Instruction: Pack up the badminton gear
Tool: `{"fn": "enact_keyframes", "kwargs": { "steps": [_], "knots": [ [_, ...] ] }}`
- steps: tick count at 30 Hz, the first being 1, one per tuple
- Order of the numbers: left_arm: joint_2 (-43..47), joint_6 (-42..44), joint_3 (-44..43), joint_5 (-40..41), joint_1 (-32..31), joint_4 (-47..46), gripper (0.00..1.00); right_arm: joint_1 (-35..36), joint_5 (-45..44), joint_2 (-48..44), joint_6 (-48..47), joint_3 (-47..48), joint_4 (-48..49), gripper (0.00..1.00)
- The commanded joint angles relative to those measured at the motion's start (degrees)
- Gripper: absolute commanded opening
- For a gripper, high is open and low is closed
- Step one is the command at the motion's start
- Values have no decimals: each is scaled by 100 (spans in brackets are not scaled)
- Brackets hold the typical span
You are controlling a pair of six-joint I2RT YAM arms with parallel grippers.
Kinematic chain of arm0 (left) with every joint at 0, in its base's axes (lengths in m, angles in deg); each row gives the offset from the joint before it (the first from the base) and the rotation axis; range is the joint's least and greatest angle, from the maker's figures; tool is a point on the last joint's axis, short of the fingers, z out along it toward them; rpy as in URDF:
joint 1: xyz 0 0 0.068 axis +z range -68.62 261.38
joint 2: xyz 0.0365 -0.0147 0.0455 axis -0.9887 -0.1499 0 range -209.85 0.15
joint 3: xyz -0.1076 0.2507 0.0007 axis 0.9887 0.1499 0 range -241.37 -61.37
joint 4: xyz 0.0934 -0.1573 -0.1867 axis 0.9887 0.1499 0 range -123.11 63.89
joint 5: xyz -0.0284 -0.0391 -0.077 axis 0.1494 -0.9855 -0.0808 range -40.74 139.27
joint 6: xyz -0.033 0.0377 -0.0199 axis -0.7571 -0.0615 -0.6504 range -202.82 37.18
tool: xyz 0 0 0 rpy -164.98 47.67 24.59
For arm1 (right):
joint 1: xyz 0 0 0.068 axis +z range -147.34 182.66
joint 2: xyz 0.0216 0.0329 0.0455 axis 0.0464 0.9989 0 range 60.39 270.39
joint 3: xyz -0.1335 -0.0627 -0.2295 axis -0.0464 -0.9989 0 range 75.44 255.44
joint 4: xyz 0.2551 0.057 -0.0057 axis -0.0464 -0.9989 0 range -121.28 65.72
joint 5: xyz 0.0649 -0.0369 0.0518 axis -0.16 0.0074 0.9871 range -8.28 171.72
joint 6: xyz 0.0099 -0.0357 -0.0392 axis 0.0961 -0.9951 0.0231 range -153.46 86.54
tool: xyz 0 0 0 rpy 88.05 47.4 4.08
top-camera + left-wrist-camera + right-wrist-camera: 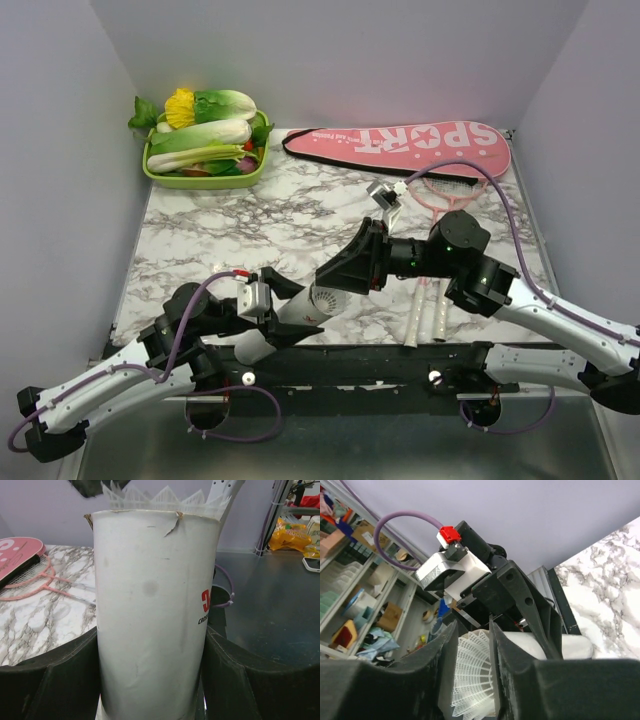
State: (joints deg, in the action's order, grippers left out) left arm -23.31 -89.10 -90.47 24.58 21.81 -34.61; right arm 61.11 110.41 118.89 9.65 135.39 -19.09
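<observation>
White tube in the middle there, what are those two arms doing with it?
The left gripper is clamped around the tube, holding it near the front edge of the table. The right gripper is at a shuttlecock right at the tube's open end, apparently feeding it in. I can't tell whether it is gripping or letting go. The two rackets and the pink cover lie at the back, not yet packed.

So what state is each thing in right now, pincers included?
Tube: mouth open, rim torn.
Left pincer: shut on tube.
Shuttlecock: poking out of tube's mouth.
Right pincer: at shuttlecock; grip unclear.
Rackets: lying loose on table.
Cover: lying flat, rackets outside it.
Tray: full of vegetables.
</observation>
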Motion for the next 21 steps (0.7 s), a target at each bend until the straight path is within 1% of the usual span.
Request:
{"fn": "enact_keyframes", "kwargs": {
  "steps": [1, 4, 7, 8, 9, 10, 11, 12, 13, 14, 15, 17, 20, 21],
  "knots": [
    [140, -145, 54, -177, 33, -299, 0, 96, -355, -146, -128, -211, 281, 48],
    [167, -145, 54, -177, 33, -299, 0, 87, -530, -330, -242, -229, 53, 57],
    [167, -136, 54, -194, 33, -290, 0, 96, -986, -558, -487, -106, -404, 62],
    [175, -136, 45, -194, 33, -281, 0, 87, -1301, -620, -549, -53, -501, 63],
    [184, -136, 45, -203, 33, -272, 0, 87, -1478, -673, -680, 17, -928, 63],
    [184, -136, 36, -194, 33, -263, 0, 96, -1671, -743, -768, 157, -1141, 66],
    [202, -128, 36, -186, 42, -237, 0, 87, -2152, -761, -839, 254, -1378, 67],
    [219, -119, 36, -151, 33, -228, 0, 96, -2392, -787, -979, 316, -1815, 68],
    [228, -101, 28, -133, 33, -211, 0, 96, -2646, -788, -1032, 368, -2046, 68],
    [254, -84, 27, -107, 33, -167, 0, 96, -3136, -744, -1059, 456, -2275, 68],
    [272, -31, 10, -80, 33, -132, 0, 96, -3359, -709, -1155, 474, -2651, 68],
    [316, 57, -42, 69, 33, 34, 0, 87, -3946, -569, -1156, 396, -2987, 68],
    [395, 233, -130, 332, 33, 280, 0, 96, -4370, -375, -1226, 203, -3296, 68],
    [421, 259, -157, 437, 42, 334, 0, 87, -4424, -183, -1270, 72, -3323, 68]
  ]
}}
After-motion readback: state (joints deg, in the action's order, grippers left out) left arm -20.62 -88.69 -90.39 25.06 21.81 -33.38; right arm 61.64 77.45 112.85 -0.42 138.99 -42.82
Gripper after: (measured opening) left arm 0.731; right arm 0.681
